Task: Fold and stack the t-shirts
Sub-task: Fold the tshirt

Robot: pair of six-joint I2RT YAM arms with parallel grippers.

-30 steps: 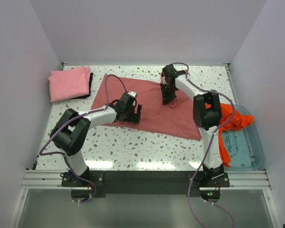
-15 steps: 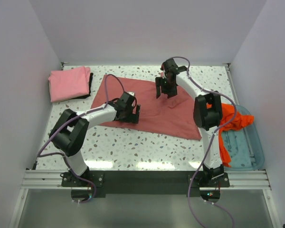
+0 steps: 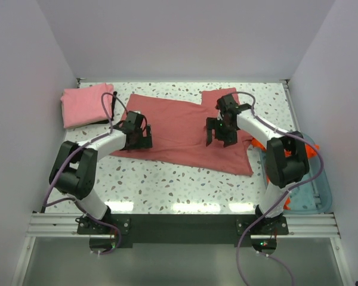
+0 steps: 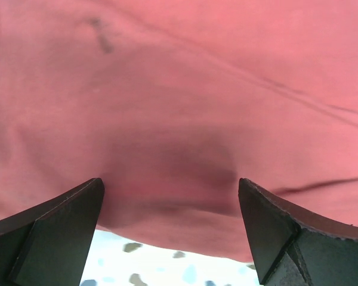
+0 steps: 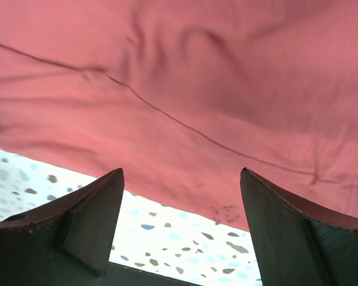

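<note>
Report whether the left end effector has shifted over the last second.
Yes. The left end effector has slid leftward over the rose-red t-shirt, ending closer to the folded pink t-shirt in the far left corner.

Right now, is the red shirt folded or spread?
Spread: the red shirt lies flat and wide across the table.

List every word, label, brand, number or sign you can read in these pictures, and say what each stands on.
None can be read. The rose-red t-shirt, the pink t-shirt, the orange t-shirt and the plastic tray are all plain. The dark mark on the rose-red t-shirt in the left wrist view seems a stain, not lettering.
</note>
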